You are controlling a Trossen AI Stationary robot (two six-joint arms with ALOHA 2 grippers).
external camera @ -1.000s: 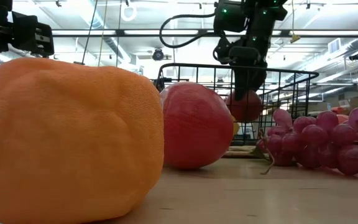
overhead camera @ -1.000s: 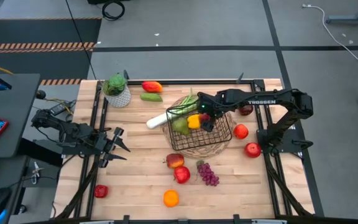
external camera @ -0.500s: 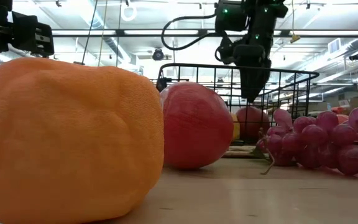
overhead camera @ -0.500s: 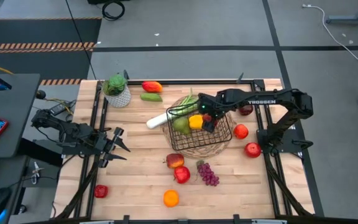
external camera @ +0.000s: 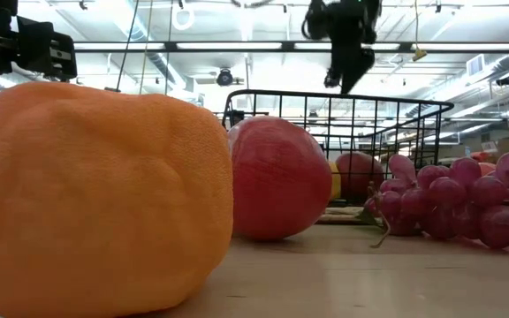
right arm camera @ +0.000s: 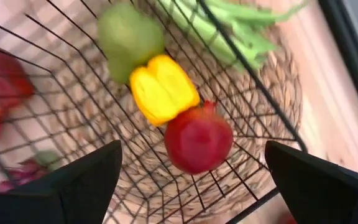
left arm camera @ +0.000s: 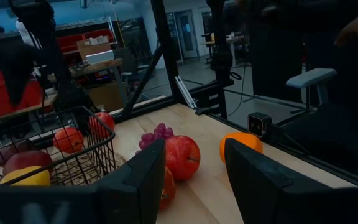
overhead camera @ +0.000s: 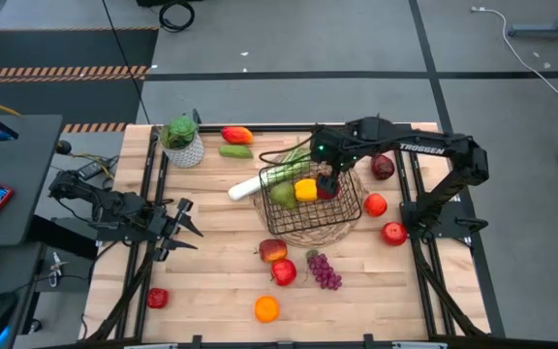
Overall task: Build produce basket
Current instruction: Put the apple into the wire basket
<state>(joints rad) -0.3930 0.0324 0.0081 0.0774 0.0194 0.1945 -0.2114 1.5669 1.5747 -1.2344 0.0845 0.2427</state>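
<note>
Right hand (overhead camera: pixel 329 177) above basket (overhead camera: pixel 342 215), fingers spread wide, holding nothing – red apple (right arm camera: pixel 198 138) lies in basket just beside yellow pepper (right arm camera: pixel 161 88), green pear (right arm camera: pixel 129 38) next to that, leek (overhead camera: pixel 260 181) poking over rim. Basket sits on woven mat mid-worktop (overhead camera: pixel 211 291). Left hand (overhead camera: pixel 184 226) at worktop's left edge, partly open, empty. Grapes (overhead camera: pixel 324 270), orange (overhead camera: pixel 266 309), more apples loose on worktop.

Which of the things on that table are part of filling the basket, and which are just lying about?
Part of the job:
- basket
- red fruit, yellow piece and green piece already inside
- leek
- grapes
- orange
- right gripper, open above the basket

Just lying about:
- potted plant
- woven mat under the basket
</note>
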